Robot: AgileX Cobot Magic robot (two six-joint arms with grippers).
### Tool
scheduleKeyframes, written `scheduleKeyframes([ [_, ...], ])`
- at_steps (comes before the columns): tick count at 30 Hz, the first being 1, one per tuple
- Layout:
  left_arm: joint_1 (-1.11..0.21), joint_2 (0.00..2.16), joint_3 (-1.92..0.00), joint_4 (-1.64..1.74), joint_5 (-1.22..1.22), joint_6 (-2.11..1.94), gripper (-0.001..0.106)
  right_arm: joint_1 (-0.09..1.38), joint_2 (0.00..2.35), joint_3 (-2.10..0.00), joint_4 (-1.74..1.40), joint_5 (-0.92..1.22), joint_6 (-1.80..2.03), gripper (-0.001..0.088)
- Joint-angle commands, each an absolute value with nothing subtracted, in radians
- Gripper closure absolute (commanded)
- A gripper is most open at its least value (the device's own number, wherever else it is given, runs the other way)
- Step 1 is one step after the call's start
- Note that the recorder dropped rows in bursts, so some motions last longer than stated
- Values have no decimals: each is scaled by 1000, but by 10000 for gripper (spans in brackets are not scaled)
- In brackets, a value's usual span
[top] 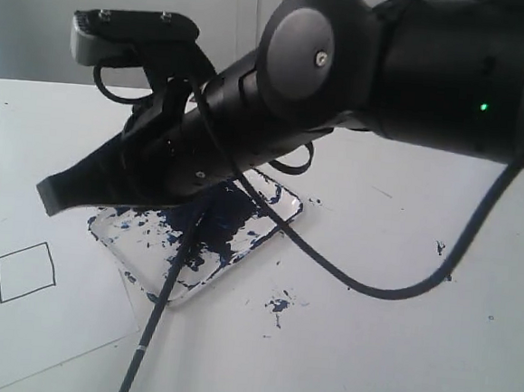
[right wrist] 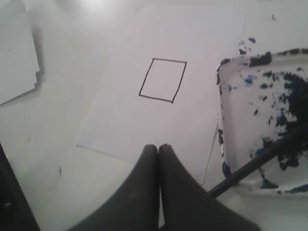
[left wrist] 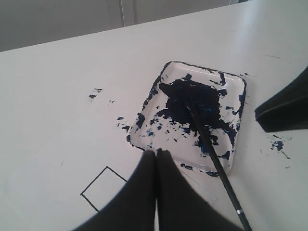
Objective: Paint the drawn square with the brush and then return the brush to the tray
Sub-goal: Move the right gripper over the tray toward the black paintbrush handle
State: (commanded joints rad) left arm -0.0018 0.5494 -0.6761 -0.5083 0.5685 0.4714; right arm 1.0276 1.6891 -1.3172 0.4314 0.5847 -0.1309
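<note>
Gripping state: both tools are closed and empty. The right gripper [right wrist: 159, 150] has its fingers pressed together with nothing between them, and so does the left gripper [left wrist: 155, 155].
Brush: the brush [top: 169, 284] lies untouched, with its bristles in the paint blob and its handle slanting out over the rim and on past it.
Tray: the tray [left wrist: 197, 74] sits on the table just beside the edge of the paper sheet [right wrist: 125, 120] and is heavily smeared blue-black.
Drawn square: the drawn square [right wrist: 162, 80] is a bare, unpainted outline on the paper, beyond the right gripper's tips and apart from the tray.
Stage: this looks like the very start, with the pickup not yet made.
Risk, closed fingers: coming down on the handle with the fingers shut would push or roll the brush instead of taking it, so they need to open first.
Risk, leverage: the handle overhangs the rim, so pressing on its free end could flip the wet bristles up and flick paint.
Risk, tray shift: a sideways nudge could slide the tray, which is probably light, onto the paper.
Risk, drips: carrying a loaded brush across the paper may add blots like the splatters [top: 278, 303] already on the table.
Risk, crowding: both arms are near the tray, and the right arm's cable [top: 400, 289] loops down close to it and could drag through wet paint.
</note>
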Motion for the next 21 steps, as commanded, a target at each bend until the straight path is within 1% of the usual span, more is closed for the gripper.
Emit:
scheduleKeyframes([
  [3,-2,549,-676,-508,568,471,1050,1028,1715,-1317,300,627,33,868],
  [7,-2,549,-676,-508,568,471,1050,1068,1726,-1317,25,687,307,868],
  [10,-2,549,-676,-508,568,471,1050,1104,1726,-1317,-102,721,449,868],
  [17,-2,549,-676,-508,568,471,1050,1198,1747,-1317,-111,671,587,868],
  [21,-2,549,-676,-508,568,471,1050,1252,1786,-1317,-174,655,715,868],
])
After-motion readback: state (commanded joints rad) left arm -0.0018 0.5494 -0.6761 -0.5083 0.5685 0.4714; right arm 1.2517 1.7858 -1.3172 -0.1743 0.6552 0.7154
